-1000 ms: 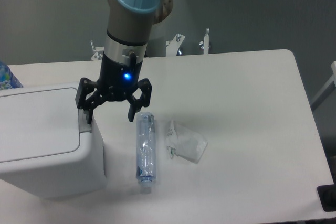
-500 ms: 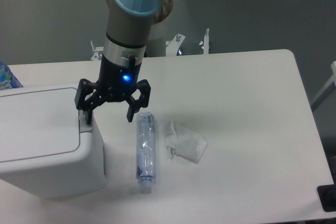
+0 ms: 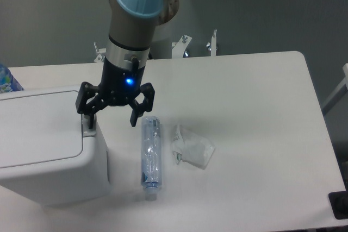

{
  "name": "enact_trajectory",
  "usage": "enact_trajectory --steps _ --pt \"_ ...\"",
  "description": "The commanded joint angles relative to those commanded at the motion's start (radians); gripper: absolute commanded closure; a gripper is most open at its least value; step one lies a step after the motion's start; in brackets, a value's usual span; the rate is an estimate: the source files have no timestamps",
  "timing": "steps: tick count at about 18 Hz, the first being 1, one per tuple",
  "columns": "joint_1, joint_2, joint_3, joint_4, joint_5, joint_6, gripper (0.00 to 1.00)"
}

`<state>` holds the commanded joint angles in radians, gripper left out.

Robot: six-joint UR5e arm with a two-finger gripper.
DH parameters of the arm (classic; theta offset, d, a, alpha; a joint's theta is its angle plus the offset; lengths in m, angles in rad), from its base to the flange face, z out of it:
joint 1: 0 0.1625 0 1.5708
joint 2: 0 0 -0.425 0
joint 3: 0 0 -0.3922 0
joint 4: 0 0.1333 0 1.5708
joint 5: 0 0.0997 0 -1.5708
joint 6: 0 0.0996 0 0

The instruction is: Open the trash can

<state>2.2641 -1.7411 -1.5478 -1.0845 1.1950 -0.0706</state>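
Slightly leftward since a second ago, the pincer hangs spread wide, one finger over the grey push tab. Lid flat and closed, the trash can fills the surface's left end, its long axis running left-right, tab facing right.

Arm tilted — fingers spread wide.

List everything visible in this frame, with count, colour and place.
Trash can: one, white, lid down, table's left edge.
Push tab: one, grey, on the can's right rim.
Bottle: one, clear, lying on the table right of the can.
Crumpled wrapper: one, clear-white, right of the bottle.
Second bottle: one, blue-labelled, partly seen behind the can.
Table: one, white.
Arm: one, grey with light blue joints.
Claw: one, black, open, one finger over the tab.
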Motion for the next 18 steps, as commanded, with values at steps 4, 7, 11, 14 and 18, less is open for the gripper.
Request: enact_trajectory --steps 4,7,11,14,18 --pt "-0.002 -0.003 0.000 0.002 0.000 0.002 0.00" --pt "-0.002 -0.005 0.000 0.000 0.002 0.003 0.00" --pt "-0.002 -0.003 0.003 0.002 0.002 0.002 0.00" --pt "0.000 0.002 0.012 0.017 0.002 0.002 0.00" --pt "0.002 0.009 0.038 0.052 0.003 0.002 0.00"
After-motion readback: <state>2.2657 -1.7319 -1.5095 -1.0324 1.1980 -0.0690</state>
